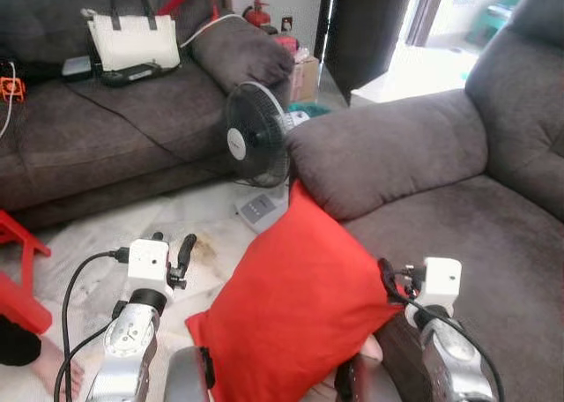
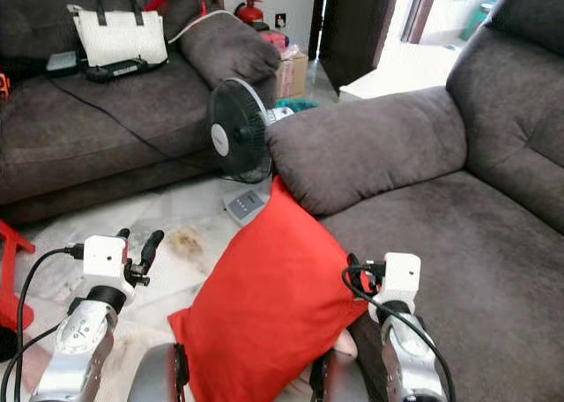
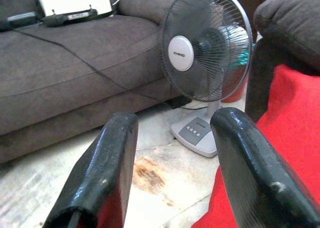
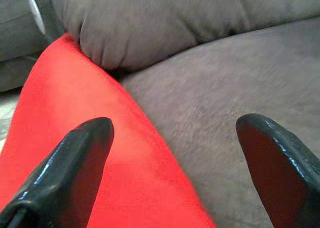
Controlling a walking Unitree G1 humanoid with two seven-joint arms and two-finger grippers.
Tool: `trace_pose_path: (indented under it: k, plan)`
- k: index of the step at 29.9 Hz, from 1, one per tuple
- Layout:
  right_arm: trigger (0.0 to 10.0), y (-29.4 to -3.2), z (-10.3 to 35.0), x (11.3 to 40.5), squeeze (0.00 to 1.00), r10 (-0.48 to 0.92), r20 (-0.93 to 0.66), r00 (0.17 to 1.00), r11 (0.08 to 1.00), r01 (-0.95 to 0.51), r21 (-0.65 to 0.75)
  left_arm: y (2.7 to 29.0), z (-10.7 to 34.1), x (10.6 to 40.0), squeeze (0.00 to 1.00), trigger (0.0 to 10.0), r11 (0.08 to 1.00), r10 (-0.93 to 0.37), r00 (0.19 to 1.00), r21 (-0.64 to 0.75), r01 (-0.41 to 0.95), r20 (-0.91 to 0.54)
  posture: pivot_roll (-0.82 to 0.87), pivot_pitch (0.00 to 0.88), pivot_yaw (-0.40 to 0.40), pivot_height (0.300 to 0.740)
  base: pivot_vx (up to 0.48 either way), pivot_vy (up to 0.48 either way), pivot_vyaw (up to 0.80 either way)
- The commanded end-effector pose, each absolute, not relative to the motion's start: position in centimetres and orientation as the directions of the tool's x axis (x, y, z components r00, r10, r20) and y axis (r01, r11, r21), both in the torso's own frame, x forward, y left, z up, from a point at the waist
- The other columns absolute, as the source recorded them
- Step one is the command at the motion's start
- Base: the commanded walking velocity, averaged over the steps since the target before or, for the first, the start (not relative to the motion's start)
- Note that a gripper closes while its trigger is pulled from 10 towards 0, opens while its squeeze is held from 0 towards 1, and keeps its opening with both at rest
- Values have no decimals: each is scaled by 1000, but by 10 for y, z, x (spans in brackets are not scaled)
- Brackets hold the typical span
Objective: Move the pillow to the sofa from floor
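Note:
A red pillow (image 1: 300, 305) stands tilted between my two arms, its top corner against the armrest (image 1: 388, 151) of the grey sofa (image 1: 493, 261) and its right edge along the seat front. My left gripper (image 1: 174, 248) is open over the floor just left of the pillow; the left wrist view has the pillow (image 3: 295, 138) beside one finger. At the pillow's right edge my right gripper (image 1: 392, 283) is also open. In the right wrist view one of its fingers (image 4: 65, 173) lies over the pillow (image 4: 75, 113) and the other over the sofa seat (image 4: 210, 88).
A standing fan (image 1: 256, 142) is on the floor just beyond the pillow, beside the armrest. A second grey sofa (image 1: 97, 137) at the left carries a white handbag (image 1: 132, 40) and a cable. A red stool (image 1: 18, 270) and a person's foot (image 1: 57, 367) are at the lower left.

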State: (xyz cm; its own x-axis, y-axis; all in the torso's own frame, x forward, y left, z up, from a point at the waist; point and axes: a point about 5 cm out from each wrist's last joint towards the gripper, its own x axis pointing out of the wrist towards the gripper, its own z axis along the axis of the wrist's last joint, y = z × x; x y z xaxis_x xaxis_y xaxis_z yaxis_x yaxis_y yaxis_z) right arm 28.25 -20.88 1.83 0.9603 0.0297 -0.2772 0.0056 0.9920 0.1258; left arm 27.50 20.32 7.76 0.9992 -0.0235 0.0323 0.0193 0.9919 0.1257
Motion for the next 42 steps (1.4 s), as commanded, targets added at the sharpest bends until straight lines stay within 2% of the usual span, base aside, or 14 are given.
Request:
trace_pose_path:
  k: [1, 6, 7, 9, 10, 12, 16, 17, 18, 19, 24, 29, 35, 42]
  plan:
    - [10000, -211, 16, 284, 0, 40, -302, 952, 984, 15, 175, 203, 74, 274, 0, 10000, 994, -19, 1000, 107, 18, 12, 145, 0, -95, 530, 0, 0, 0]
    - [10000, -204, 19, 299, 0, 99, -336, 937, 978, -30, 206, 206, 73, 271, 0, 10000, 995, -10, 1000, 100, 10, 6, 166, 0, -113, 530, 0, 0, 0]
    - [10000, -203, 19, 301, 255, 105, -342, 934, 974, -28, 223, 207, 72, 271, 0, 10000, 995, -10, 1000, 100, 10, 4, 170, 0, -116, 530, 0, 0, 0]
    - [10000, -203, 20, 302, 255, 113, -347, 931, 971, -29, 236, 207, 73, 271, 0, 10000, 995, -9, 1000, 100, 9, 4, 178, 0, -121, 530, 0, 0, 0]
    - [10000, -202, 18, 303, 827, 114, -363, 925, 972, -28, 232, 207, 73, 271, 0, 10000, 995, -6, 1000, 99, 6, 2, 181, 0, -123, 530, 0, 0, 0]
    - [10000, -201, 17, 303, 847, 111, -382, 917, 973, -22, 228, 208, 72, 269, 0, 10000, 995, -3, 1000, 95, 3, -1, 193, 0, -129, 530, 0, 0, 0]
    - [10000, -200, 14, 303, 812, 115, -414, 903, 974, -22, 224, 209, 70, 266, 0, 10000, 996, 4, 1000, 90, -3, -9, 208, 0, -137, 530, 0, 0, 0]
    - [10000, -200, 14, 303, 722, 122, -418, 900, 975, -30, 222, 209, 70, 266, 0, 10000, 996, 4, 1000, 89, -3, -10, 208, 0, -138, 530, 0, 0, 0]
    - [10000, -200, 14, 303, 722, 127, -420, 899, 975, -34, 221, 209, 70, 266, 0, 10000, 996, 4, 1000, 88, -3, -11, 208, 0, -138, 530, 0, 0, 0]
    - [10000, -203, 14, 304, 0, 116, -437, 892, 980, -31, 197, 209, 69, 266, 0, 10000, 996, 1, 1000, 86, 0, -16, 202, 0, -137, 530, 0, 0, 0]
    - [10000, -210, 16, 305, 0, 102, -440, 892, 983, -23, 181, 208, 68, 266, 0, 10000, 997, -9, 1000, 81, 11, -23, 198, 0, -138, 530, 0, 0, 0]
    - [10000, -234, 15, 298, 0, 82, -473, 877, 988, -11, 152, 204, 63, 266, 0, 10000, 997, -44, 998, 64, 47, -54, 177, 0, -138, 530, 0, 0, 0]
    - [10000, -238, 2, 283, 0, 146, -538, 830, 981, -53, 184, 205, 61, 264, 0, 10000, 997, -52, 996, 54, 56, -68, 170, 0, -136, 530, 0, 0, 0]
    - [10000, -230, -5, 272, 0, 248, -501, 829, 934, -69, 350, 206, 59, 261, 0, 10000, 997, -55, 996, 52, 59, -73, 160, 0, -129, 530, 0, 0, 0]
